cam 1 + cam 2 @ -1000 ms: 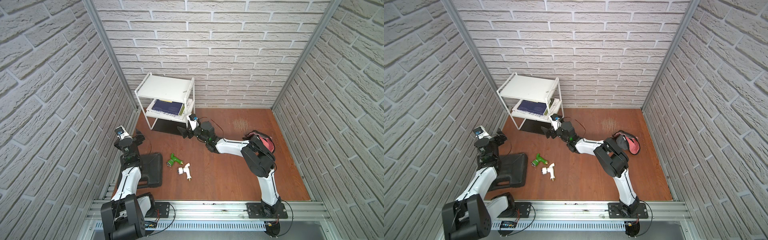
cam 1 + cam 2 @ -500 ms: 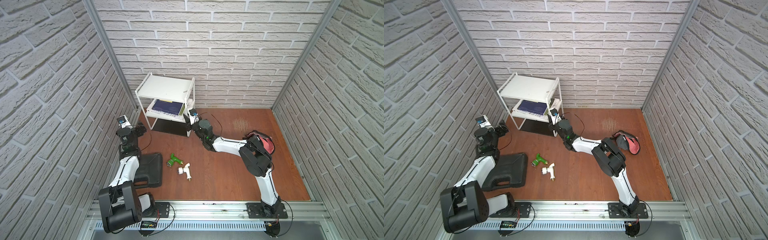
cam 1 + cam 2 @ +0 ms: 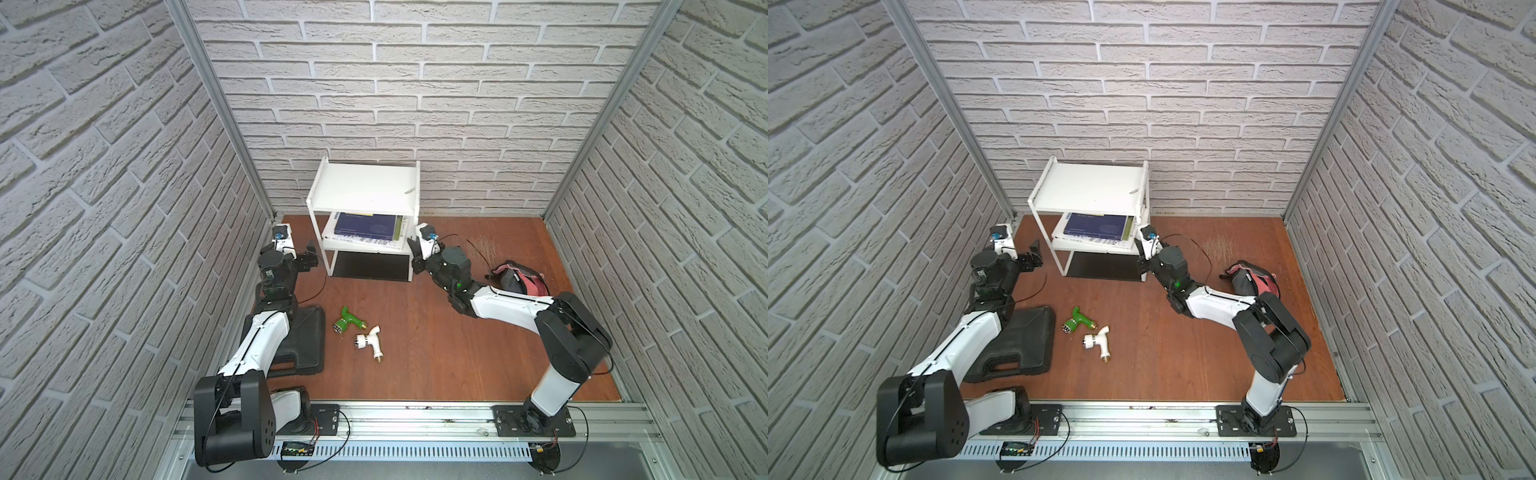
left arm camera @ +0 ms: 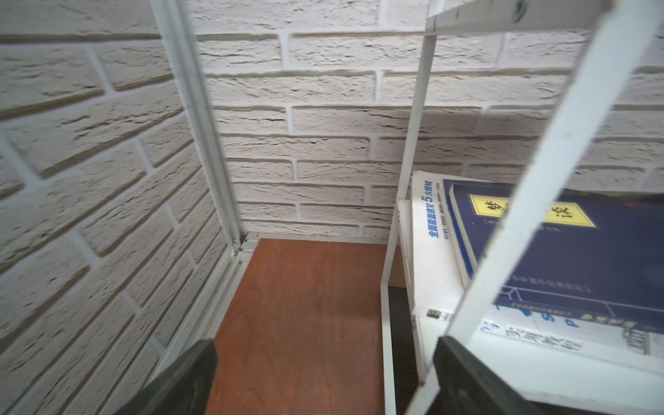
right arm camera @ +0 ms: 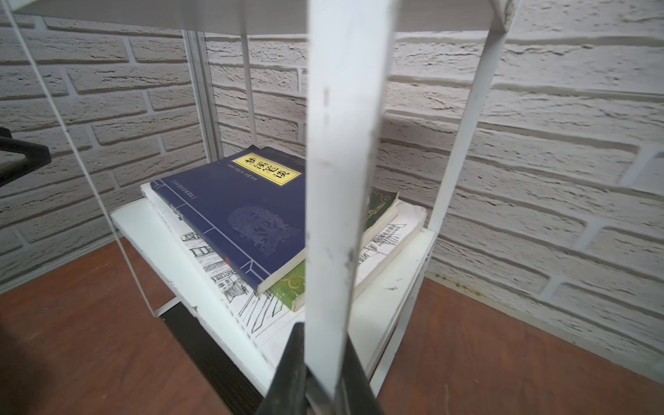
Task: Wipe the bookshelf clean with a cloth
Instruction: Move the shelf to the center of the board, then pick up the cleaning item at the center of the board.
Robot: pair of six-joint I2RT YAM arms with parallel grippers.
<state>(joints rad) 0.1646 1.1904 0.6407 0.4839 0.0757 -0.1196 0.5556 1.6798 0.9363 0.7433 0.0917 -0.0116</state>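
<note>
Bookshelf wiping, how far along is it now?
Nothing looks wiped yet. In hand: the right gripper is shut on a front leg of the bookshelf, the left gripper open beside the other. Left: the cloth lies crumpled on the floor; grab it, wipe every tier.

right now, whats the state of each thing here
bookshelf: upright, front leg clamped
cloth: crumpled on floor, untouched
right gripper: shut on bookshelf leg
left gripper: open, empty
books: stacked flat on middle tier
black case: closed, lying flat
green nozzle: lying on floor
white nozzle: lying on floor
</note>
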